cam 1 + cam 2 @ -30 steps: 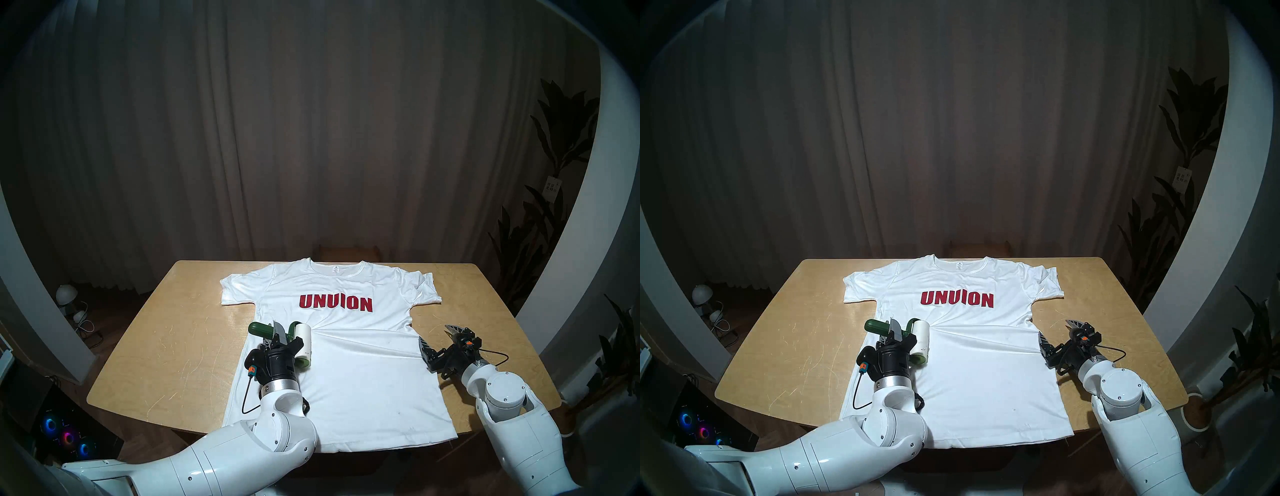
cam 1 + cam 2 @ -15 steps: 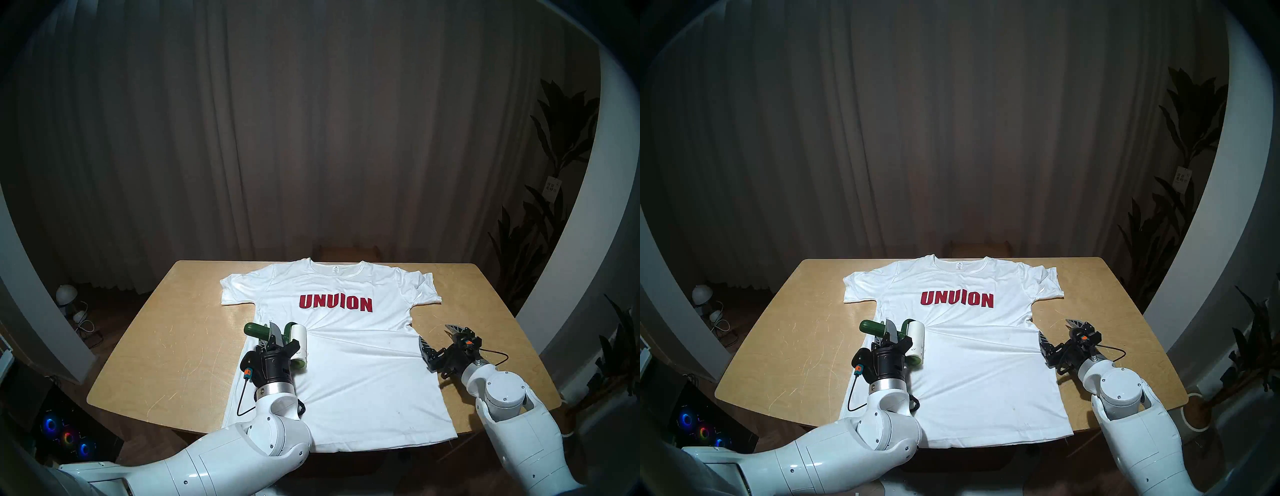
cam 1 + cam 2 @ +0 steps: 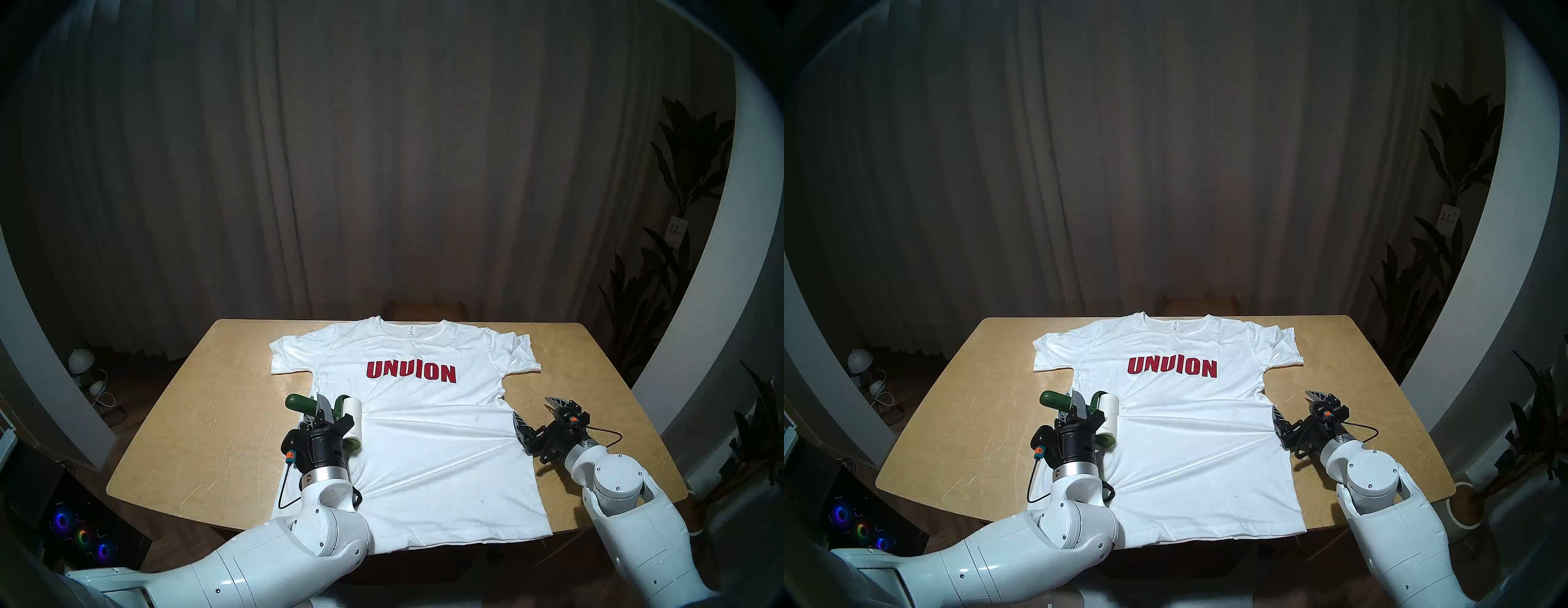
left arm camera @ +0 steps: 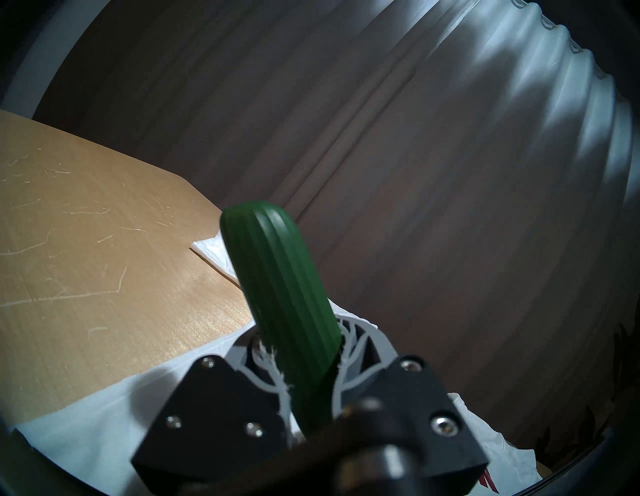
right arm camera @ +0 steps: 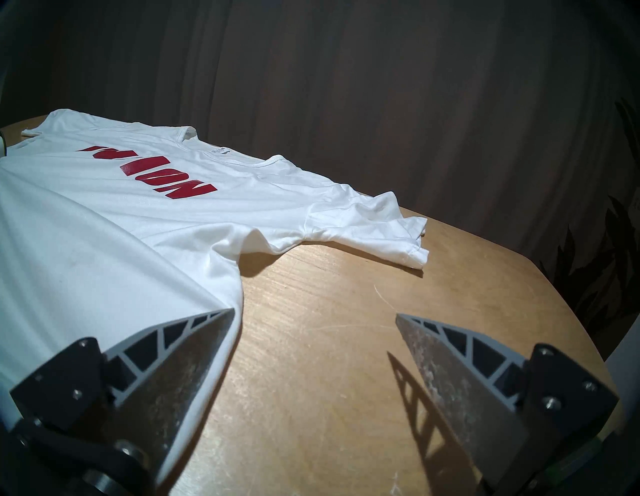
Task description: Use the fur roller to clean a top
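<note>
The white T-shirt [image 3: 424, 429] with red "UNUION" lies flat on the wooden table [image 3: 203, 424], its collar at the far side. My left gripper [image 3: 324, 411] is shut on the fur roller's dark green handle [image 3: 298, 402]. The white roll [image 3: 353, 418] rests on the shirt near its left side edge. In the left wrist view the handle [image 4: 277, 294] sticks up between the fingers. My right gripper [image 3: 532, 408] is open and empty at the shirt's right side edge. In the right wrist view its left fingertip [image 5: 211, 322] lies on that edge.
A curtain hangs behind the table. A wooden seat [image 3: 426, 308] stands at the far edge. Potted plants [image 3: 662, 297] stand at the right. A lamp [image 3: 80, 361] and a computer with coloured fans [image 3: 82, 537] are on the floor at the left.
My left gripper has drawn the roller leftward over the shirt toward its left edge. The shirt's lower part has shifted left and creased. The right arm has not moved.
</note>
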